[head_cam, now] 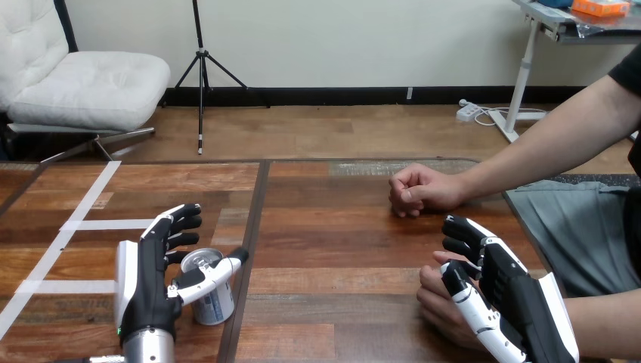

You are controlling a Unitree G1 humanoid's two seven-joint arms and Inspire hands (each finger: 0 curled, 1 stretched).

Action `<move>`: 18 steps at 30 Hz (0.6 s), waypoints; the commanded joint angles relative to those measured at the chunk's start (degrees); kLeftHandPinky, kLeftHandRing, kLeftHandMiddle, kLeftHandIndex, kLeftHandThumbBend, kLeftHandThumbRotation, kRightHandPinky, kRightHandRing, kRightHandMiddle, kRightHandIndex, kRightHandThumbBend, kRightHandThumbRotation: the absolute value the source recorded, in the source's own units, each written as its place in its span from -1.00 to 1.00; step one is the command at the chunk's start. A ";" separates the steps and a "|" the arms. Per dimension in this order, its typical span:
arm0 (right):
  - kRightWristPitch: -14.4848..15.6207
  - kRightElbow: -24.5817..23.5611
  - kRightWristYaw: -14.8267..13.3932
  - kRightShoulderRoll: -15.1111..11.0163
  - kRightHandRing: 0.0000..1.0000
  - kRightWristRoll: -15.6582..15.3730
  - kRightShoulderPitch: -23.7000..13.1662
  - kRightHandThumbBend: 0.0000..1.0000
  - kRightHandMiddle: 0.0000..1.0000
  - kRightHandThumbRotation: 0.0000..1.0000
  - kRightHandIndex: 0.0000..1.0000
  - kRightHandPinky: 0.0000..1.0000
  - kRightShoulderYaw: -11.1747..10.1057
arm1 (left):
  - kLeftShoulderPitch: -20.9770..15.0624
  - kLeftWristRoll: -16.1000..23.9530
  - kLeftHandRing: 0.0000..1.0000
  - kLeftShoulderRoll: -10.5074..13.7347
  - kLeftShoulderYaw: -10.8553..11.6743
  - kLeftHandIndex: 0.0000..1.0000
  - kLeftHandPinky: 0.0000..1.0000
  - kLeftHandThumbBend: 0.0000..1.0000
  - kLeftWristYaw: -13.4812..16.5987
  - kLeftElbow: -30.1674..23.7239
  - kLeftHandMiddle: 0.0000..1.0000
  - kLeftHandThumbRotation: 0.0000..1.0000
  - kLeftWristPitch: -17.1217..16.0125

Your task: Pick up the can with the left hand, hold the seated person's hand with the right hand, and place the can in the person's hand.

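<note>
Can (pixel 210 296) upright on worktop (pixel 340 249), not lifted yet. Left hand (pixel 151 276) sits right against the can's left side, open: fingers partly bent and reaching past the can toward its far side, thumb laid across the can's top and front, not wrapped round it. Step in hand looks like the pick-up, at the reach-and-close stage. Next move, as I judge it: curl fingers and thumb round the can's body, get a firm hold, then lift straight up so the can doesn't tip or skid.

Right hand (pixel 521 302) is well to the right of the can, in front of the person's hand (pixel 436 302). Can't tell whether it rests on that hand or is held clear of it. Person's other hand (pixel 419 189), a loose fist, rests on the worktop right of the can and farther back, apart from both robot hands.

Hard to make out: part of the can is behind the thumb. Much of the person's nearer hand is covered by the right hand. Both robot arms are cut off at the bottom edge.
</note>
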 commanded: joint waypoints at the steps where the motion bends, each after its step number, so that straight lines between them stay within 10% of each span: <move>1: -1.04 -0.80 -0.10 -0.56 0.69 0.72 -3.30 0.10 0.72 0.29 0.66 0.56 0.01 | -1.71 0.91 0.41 0.85 -0.72 0.46 0.25 0.60 -0.59 0.41 0.47 -1.00 0.83; 18: -0.08 -1.50 0.03 -0.61 0.70 0.89 -3.12 0.14 0.71 0.31 0.66 0.57 -0.01 | -1.41 0.91 0.38 0.81 -0.72 0.45 0.24 0.62 -1.96 1.31 0.45 -1.00 0.68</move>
